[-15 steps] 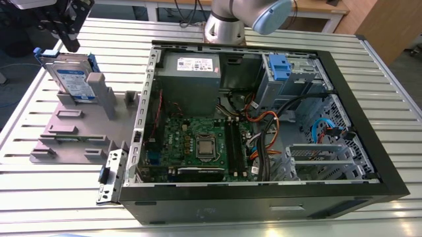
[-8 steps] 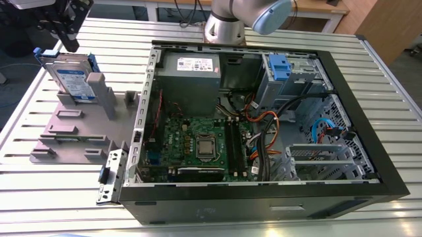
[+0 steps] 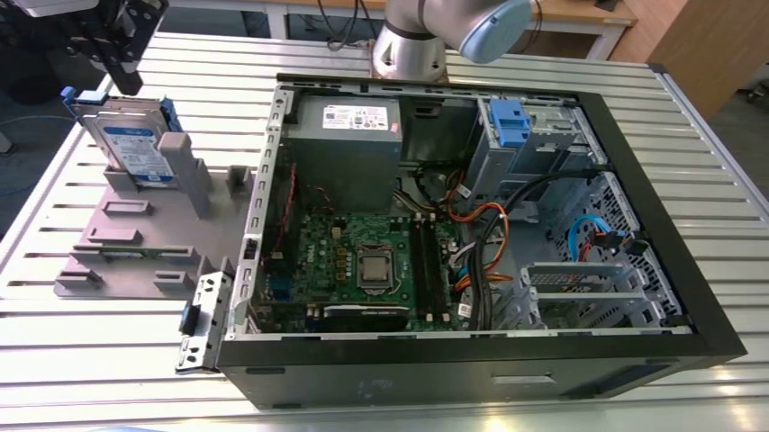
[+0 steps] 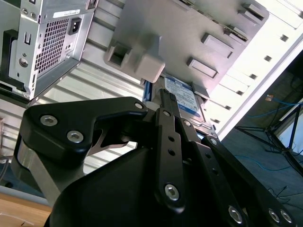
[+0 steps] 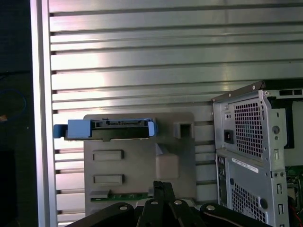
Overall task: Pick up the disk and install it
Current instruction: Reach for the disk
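Ribbed aluminium worktop [image 3: 673,117]; the flat silver disk [image 3: 130,144], blue-railed, stands on edge in a matte grey plastic holder [image 3: 132,243], the black hand [image 3: 125,83] near that holder, closed together on nothing

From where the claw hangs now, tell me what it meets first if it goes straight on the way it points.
Most likely the disk, standing on edge in the grey holder right under the claw; depth is unclear, so a near miss is possible.

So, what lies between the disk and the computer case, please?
In the exterior view, upright posts of the grey holder stand between the disk and the computer case.
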Action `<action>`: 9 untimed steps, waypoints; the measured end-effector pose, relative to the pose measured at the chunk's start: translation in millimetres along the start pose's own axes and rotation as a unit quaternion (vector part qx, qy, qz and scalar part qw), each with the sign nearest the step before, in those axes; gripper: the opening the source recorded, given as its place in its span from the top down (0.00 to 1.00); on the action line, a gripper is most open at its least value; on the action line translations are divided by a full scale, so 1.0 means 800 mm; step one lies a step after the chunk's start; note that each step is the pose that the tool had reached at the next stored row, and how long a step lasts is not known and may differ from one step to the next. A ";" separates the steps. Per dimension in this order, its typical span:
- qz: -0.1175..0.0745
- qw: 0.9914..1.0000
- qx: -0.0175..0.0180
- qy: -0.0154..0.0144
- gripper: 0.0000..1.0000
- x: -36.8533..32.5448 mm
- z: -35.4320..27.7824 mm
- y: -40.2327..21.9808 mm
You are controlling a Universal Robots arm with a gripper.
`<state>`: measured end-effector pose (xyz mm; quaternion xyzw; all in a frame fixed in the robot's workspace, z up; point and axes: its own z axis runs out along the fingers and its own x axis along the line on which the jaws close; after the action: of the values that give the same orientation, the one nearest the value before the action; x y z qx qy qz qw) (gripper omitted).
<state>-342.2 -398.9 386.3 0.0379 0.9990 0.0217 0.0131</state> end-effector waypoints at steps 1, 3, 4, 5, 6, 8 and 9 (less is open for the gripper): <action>0.000 1.000 0.000 0.000 0.89 0.0002 -0.0001 0.0000; 0.000 1.000 0.000 0.000 0.89 0.0008 0.0000 -0.0001; 0.000 1.000 0.000 0.000 0.89 0.0010 0.0000 -0.0001; 0.000 1.000 0.000 0.000 0.89 0.0028 0.0001 -0.0002; 0.000 1.000 0.000 0.000 0.89 0.0048 0.0003 -0.0004; 0.000 1.000 0.000 0.000 0.89 0.0052 0.0003 -0.0004; 0.000 1.000 0.000 0.000 0.89 0.0055 0.0003 -0.0004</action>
<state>-346.6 -398.9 386.0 0.0379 0.9990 0.0217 0.0131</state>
